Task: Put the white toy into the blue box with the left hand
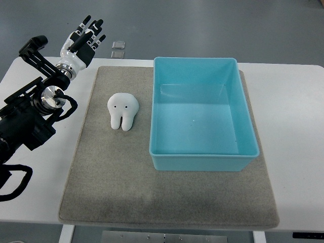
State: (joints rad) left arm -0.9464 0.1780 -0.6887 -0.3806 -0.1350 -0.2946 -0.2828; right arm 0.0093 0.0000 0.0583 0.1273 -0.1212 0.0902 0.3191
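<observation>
A white tooth-shaped toy (pixel 122 111) with two small black eyes lies on the grey mat (pixel 111 187), just left of the blue box (pixel 203 156). The box is open-topped and holds nothing. My left hand (pixel 84 38) is raised over the table's far left corner, well up and left of the toy, with its fingers spread and nothing in them. Its black arm (pixel 30 114) comes in from the left edge. The right arm does not show.
The mat lies on a white table (pixel 296 116). Two small grey squares (pixel 118 49) sit on the floor beyond the table's far edge. A black cable loop (pixel 15 182) hangs at the lower left.
</observation>
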